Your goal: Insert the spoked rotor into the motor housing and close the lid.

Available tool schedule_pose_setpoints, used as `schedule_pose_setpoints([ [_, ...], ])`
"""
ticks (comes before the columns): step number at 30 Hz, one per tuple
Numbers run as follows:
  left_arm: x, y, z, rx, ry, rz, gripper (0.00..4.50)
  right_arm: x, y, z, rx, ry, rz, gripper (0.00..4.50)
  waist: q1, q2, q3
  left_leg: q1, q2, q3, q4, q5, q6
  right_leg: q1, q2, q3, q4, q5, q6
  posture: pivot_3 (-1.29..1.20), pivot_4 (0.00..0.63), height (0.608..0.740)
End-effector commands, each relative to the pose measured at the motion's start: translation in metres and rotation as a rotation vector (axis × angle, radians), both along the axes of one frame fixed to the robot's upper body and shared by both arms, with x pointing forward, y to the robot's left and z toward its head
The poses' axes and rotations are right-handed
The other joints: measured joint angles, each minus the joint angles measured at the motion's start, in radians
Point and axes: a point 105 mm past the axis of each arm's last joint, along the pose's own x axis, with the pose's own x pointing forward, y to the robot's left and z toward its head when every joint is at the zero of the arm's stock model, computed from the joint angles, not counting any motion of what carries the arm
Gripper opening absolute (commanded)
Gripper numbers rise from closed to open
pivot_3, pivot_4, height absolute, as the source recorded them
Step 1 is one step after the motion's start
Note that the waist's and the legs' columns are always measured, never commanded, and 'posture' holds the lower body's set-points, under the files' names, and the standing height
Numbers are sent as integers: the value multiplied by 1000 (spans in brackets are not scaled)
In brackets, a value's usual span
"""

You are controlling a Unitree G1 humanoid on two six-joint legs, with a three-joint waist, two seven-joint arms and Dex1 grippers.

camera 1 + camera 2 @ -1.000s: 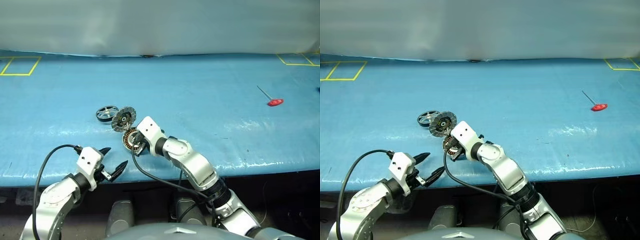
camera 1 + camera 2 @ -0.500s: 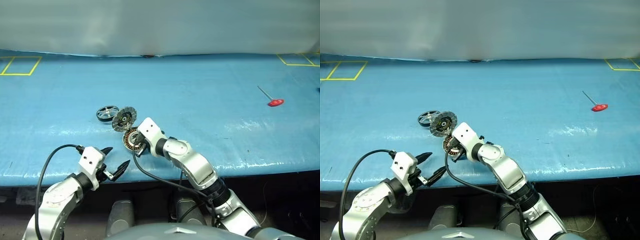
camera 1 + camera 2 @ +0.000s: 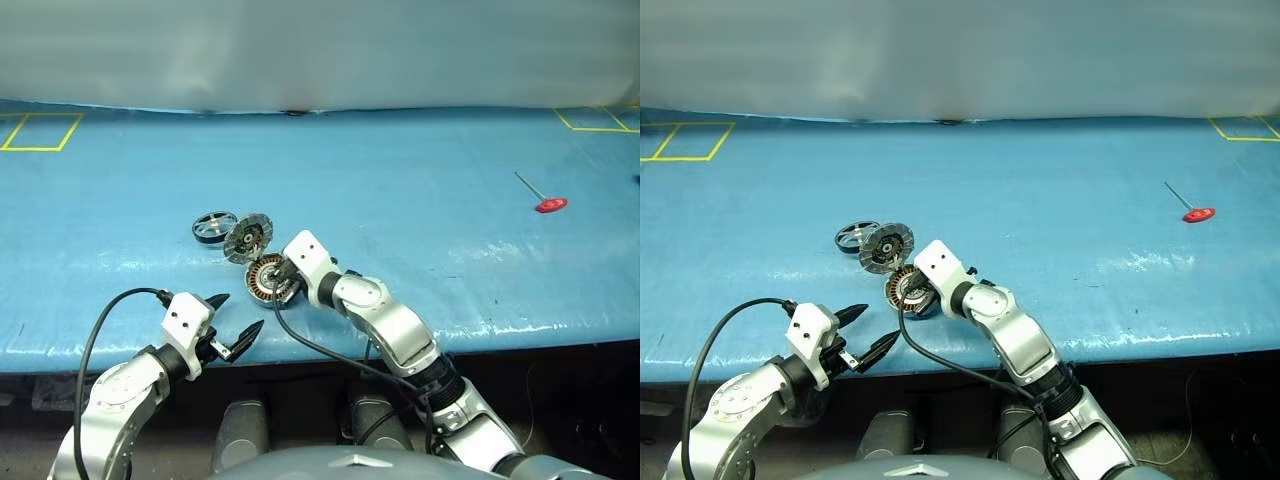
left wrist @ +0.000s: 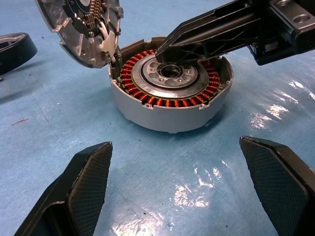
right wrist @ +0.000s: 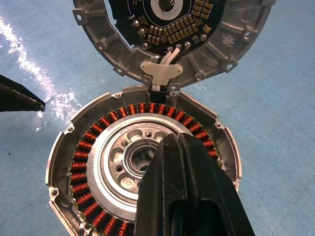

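Motor housing [image 4: 170, 96]: the landmark here, a round grey metal cup, copper windings ringing a silver hub, sitting near the front edge of the blue table [image 3: 420, 190]. Looks heavy and rigid, unlikely to slide; I'd brace it by the outer wall, never the windings.
Lid [image 5: 170, 37]: hinged up at the housing's far rim, tilted open, inner face showing a circuit board and white wires. Stiff casting, but those wires look delicate, so push on its plain back.
Spoked rotor [image 3: 213, 226]: just beyond the lid, to the housing's left, lying flat, black ring with shiny spokes. Light, hard, probably slick; pinch across the rim.
Right gripper [image 5: 172, 142]: fingers pressed together, tip over the housing's hub, carrying nothing.
Left gripper [image 3: 230, 325]: spread wide, empty, hovering just short of the housing.
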Motion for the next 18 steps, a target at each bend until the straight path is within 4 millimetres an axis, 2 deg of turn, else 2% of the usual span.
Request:
schedule_pose_setpoints([
  [1, 1, -4, 10, -1, -46, -17, 4500, 1, -2, 4, 4, -16, -9, 51, 0, 0, 0, 0, 0, 0, 0, 0, 0, 0, 0, 0, 0, 0, 0, 0, 150, 740],
  [7, 1, -4, 9, 0, -45, -14, 4500, -3, 1, 7, 28, -15, 13, 51, 0, 0, 0, 1, 0, 0, 0, 0, 0, 0, 0, 0, 0, 0, 0, 0, 150, 740],
  [13, 1, -3, 10, 4, -46, -10, 4500, -9, 7, 29, 105, -45, 63, 51, -1, 0, 0, 0, 0, 0, 0, 0, 0, 0, 0, 0, 0, 0, 0, 0, 150, 740],
  [18, 2, -4, 10, 3, -46, -13, 4500, -11, 12, 29, 102, -43, 79, 51, 0, 0, 0, 0, 0, 0, 0, 0, 0, 0, 0, 0, 0, 0, 0, 0, 150, 740],
])
